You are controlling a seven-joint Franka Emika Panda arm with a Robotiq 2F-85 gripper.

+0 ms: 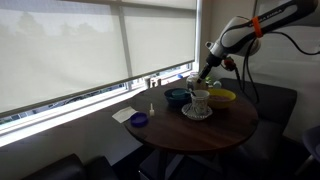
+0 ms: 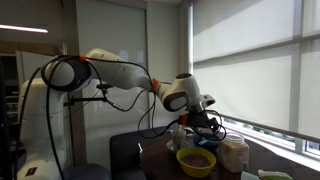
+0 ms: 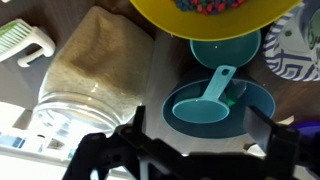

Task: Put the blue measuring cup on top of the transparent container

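In the wrist view the blue measuring cup (image 3: 200,103) lies mouth up with its handle pointing away. It rests on a wider round thing with a blue-green rim (image 3: 255,108). A greenish glint shows by the handle. This looks like a dark blue bowl seen from above, but I cannot tell for sure. My gripper (image 3: 200,120) is open, with one finger on each side of the cup, above it and not touching it. In both exterior views the gripper (image 1: 205,72) (image 2: 200,126) hangs low over the far side of the round table; the cup is too small to see there.
A yellow bowl (image 3: 215,15) (image 1: 222,96) (image 2: 196,160) stands close by. So do a glass jar of beige grain (image 3: 90,75) (image 2: 235,152), a white cup on a patterned saucer (image 1: 198,103) (image 3: 292,50) and a small purple dish (image 1: 139,120). The window is behind the table.
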